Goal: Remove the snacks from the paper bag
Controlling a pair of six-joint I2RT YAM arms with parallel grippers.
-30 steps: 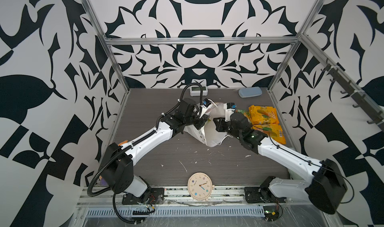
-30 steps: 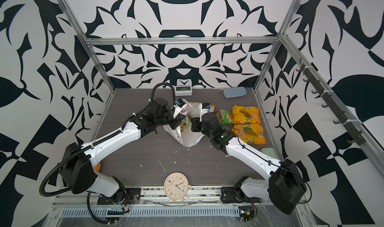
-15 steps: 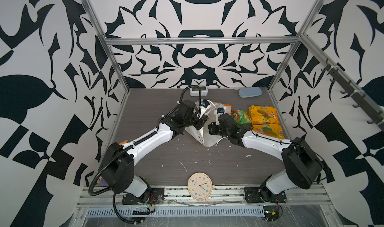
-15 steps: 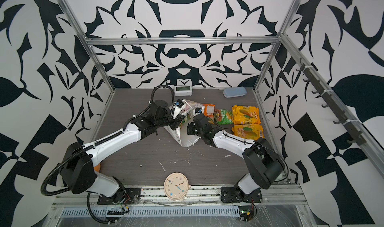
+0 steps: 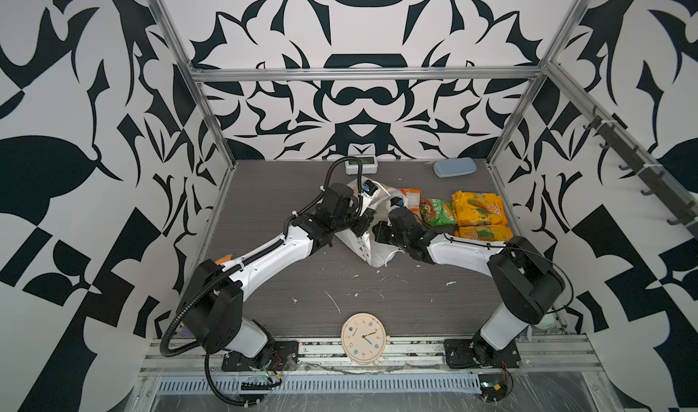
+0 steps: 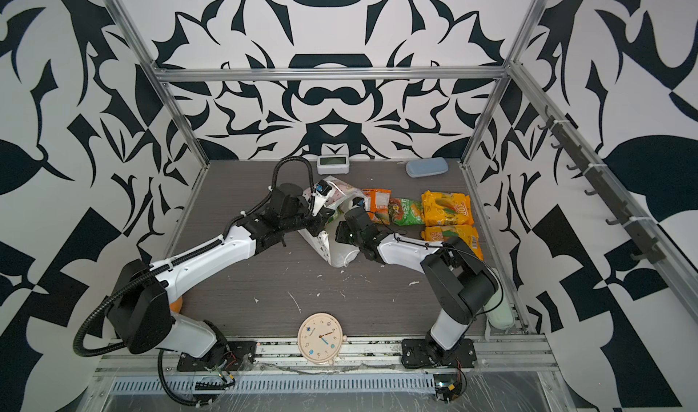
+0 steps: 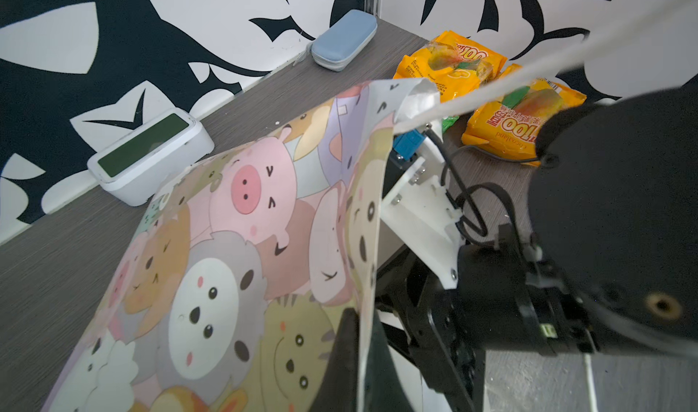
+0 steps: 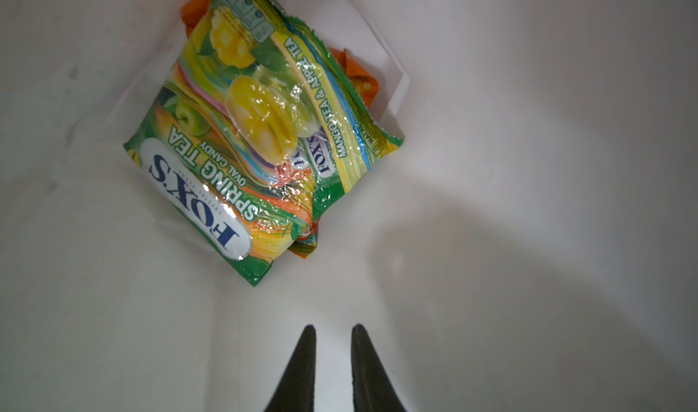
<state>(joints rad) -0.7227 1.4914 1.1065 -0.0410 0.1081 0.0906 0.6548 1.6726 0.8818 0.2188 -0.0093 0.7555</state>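
The paper bag point(image 5: 364, 246) lies tipped on the table with its mouth toward the right arm. My left gripper point(image 7: 364, 315) is shut on the edge of its cartoon-printed wall point(image 7: 226, 240). My right gripper point(image 8: 334, 329) is inside the bag, its fingers slightly apart with nothing between them. Ahead of it, at the bag's bottom, lies a green FOX'S packet point(image 8: 241, 146) on top of an orange one point(image 8: 359, 78). Outside, right of the bag, lie several snacks: an orange packet point(image 5: 411, 198), a green one point(image 5: 438, 212) and two yellow-orange ones point(image 5: 477, 208).
A round clock point(image 5: 363, 338) lies at the table's front edge. A white digital display point(image 5: 361, 164) and a blue case point(image 5: 454, 167) sit against the back wall. Small white scraps point(image 5: 332, 300) litter the table in front of the bag.
My right arm has folded back and its gripper has shifted left into the bag's mouth, with the fingers parting a little. The left gripper has kept its hold on the bag.
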